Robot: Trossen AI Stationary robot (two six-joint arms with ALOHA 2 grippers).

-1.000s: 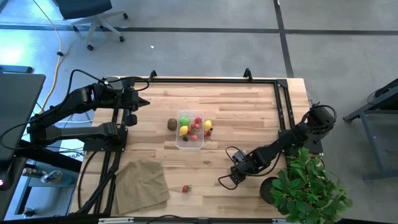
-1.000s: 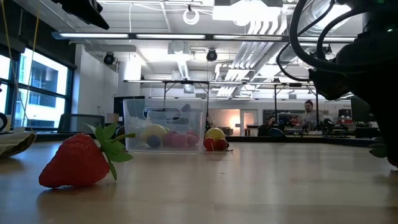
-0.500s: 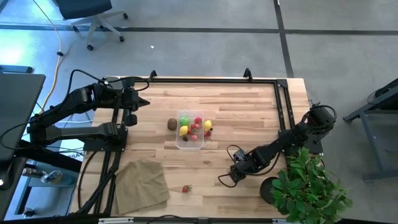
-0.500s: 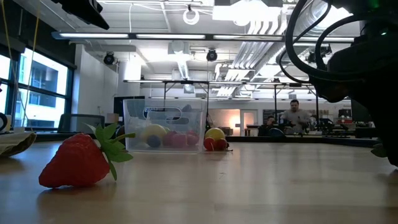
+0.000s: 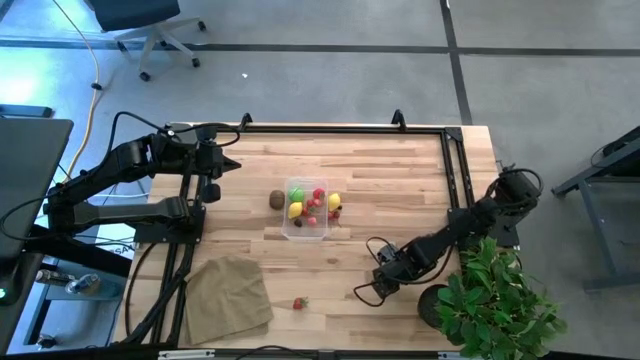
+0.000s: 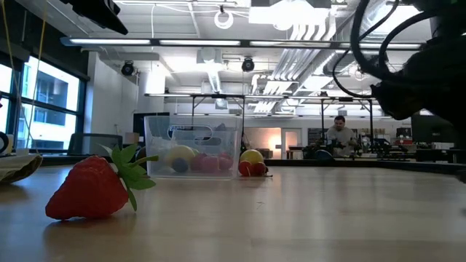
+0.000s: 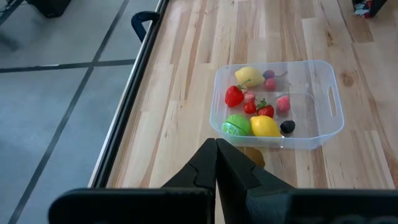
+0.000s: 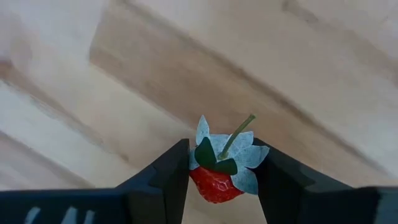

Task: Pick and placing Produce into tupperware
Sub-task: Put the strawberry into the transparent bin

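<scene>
The clear tupperware (image 5: 306,212) stands mid-table and holds a lemon, a green ball and red berries (image 7: 265,126). A brown kiwi (image 5: 276,200) lies at its left wall. Another lemon (image 5: 334,203) with small red berries lies at its right wall. One strawberry (image 5: 298,303) rests on the wood near the front edge and looms large in the low view (image 6: 91,191). My right gripper (image 5: 375,287) is right of that strawberry and shut on a second small strawberry (image 8: 214,179). My left gripper (image 7: 216,149) waits shut at the table's left, pointing at the tub. My right gripper pinches a small strawberry by its red body (image 8: 211,185) between the two fingers (image 8: 168,174). It comes from above, pointing down. The green leaves and stem (image 8: 233,146) face up toward the wrist. Whether the berry is clear of the table I cannot tell.
A tan cloth (image 5: 228,290) lies at the near left corner. A leafy potted plant (image 5: 495,305) stands at the near right corner, close to my right arm. A black rail (image 5: 340,128) runs along the far edge. Bare wood lies between the tub and my right gripper.
In the low view, the right arm's dark bulk has lifted away from the tabletop at the picture's right edge. In the high view it has barely shifted. The left arm and the produce have stayed put.
</scene>
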